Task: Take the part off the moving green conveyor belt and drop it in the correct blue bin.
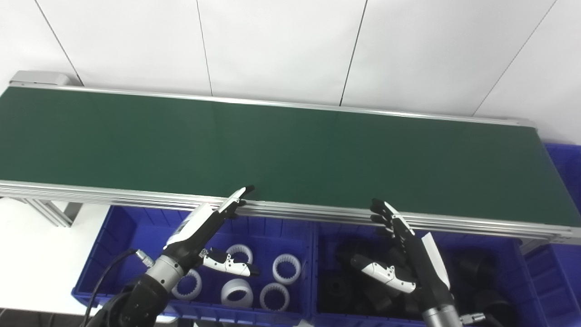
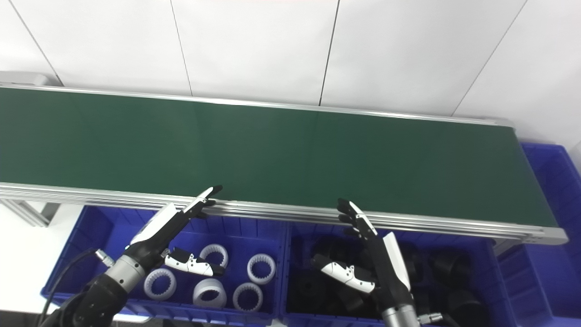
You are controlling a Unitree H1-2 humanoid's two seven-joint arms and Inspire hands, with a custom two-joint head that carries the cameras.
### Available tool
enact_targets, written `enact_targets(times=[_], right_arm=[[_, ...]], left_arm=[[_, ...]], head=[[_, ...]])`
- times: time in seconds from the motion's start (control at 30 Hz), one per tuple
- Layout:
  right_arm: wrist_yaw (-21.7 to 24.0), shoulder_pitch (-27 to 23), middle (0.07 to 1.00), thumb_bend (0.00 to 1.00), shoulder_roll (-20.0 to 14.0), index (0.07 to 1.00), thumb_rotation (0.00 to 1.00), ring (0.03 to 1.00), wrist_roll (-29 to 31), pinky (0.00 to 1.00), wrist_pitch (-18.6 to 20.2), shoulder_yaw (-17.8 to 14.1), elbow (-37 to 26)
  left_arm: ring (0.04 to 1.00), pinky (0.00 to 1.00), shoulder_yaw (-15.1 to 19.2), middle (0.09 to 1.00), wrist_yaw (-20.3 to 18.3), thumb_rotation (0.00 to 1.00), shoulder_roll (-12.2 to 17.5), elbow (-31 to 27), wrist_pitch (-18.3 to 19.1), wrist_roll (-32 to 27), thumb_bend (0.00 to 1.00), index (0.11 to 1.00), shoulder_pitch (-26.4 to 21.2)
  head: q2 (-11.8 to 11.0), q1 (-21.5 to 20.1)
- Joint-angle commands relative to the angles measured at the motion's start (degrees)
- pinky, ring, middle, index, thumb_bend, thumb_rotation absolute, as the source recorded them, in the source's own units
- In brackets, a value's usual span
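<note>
The green conveyor belt (image 1: pixel 281 154) runs across the view and carries no part. My left hand (image 1: pixel 206 229) is open and empty, fingers stretched toward the belt's near rail, above the left blue bin (image 1: pixel 113 245) that holds several white ring parts (image 1: pixel 286 268). My right hand (image 1: pixel 404 254) is open and empty, fingers pointing up at the rail, above the right blue bin (image 1: pixel 522 254) that holds several black parts (image 1: pixel 338 288).
The belt's aluminium near rail (image 1: pixel 317 211) runs just beyond both hands. Another blue bin (image 1: pixel 567 163) stands at the belt's right end. A white wall stands behind the belt. The frame's leg (image 1: pixel 50 211) shows at the left.
</note>
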Motion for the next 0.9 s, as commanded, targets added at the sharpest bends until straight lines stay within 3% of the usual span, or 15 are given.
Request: enact_targets(times=[0.0, 0.1, 0.2, 0.43, 0.87], right_arm=[[0.06, 0.25, 0.883, 0.79, -0.24, 0.909, 0.53, 0.849, 0.42, 0.76, 0.20, -0.11, -1.61], [-0.11, 0.64, 0.878, 0.79, -0.29, 0.904, 0.53, 0.846, 0.15, 0.76, -0.16, -0.15, -1.72], [0.29, 0.89, 0.888, 0.78, -0.35, 0.911, 0.54, 0.855, 0.22, 0.77, 0.55, -0.06, -2.23], [0.66, 0.26, 0.894, 0.80, 0.27, 0.910, 0.55, 0.855, -0.11, 0.77, 2.10, 0.13, -1.88], [0.44, -0.03, 0.901, 0.79, 0.78, 0.909, 0.54, 0.860, -1.04, 0.77, 2.92, 0.22, -1.72]], left_arm=[[0.958, 0.87, 0.47, 0.999, -2.32, 0.29, -0.42, -0.27, -2.50, -6.98, 0.93, 0.977, -2.59], [0.964, 0.91, 0.92, 0.996, -4.48, 0.27, -1.46, 0.94, -1.42, -13.11, 0.95, 0.975, -2.69], [0.927, 0.87, 1.62, 0.984, -5.27, 0.26, -2.58, 3.02, -1.87, -17.06, 0.96, 0.990, -2.44], [0.921, 0.89, 3.77, 0.959, -5.77, 0.27, -3.76, 5.96, -4.56, -20.48, 0.94, 0.971, -1.44], [0.901, 0.85, 4.23, 0.948, -7.03, 0.22, -3.87, 6.89, -5.19, -21.09, 0.91, 0.950, -1.69]], head=[[0.05, 0.00], [0.58, -0.90], [0.68, -1.02], [0.83, -2.20], [0.32, -2.35]])
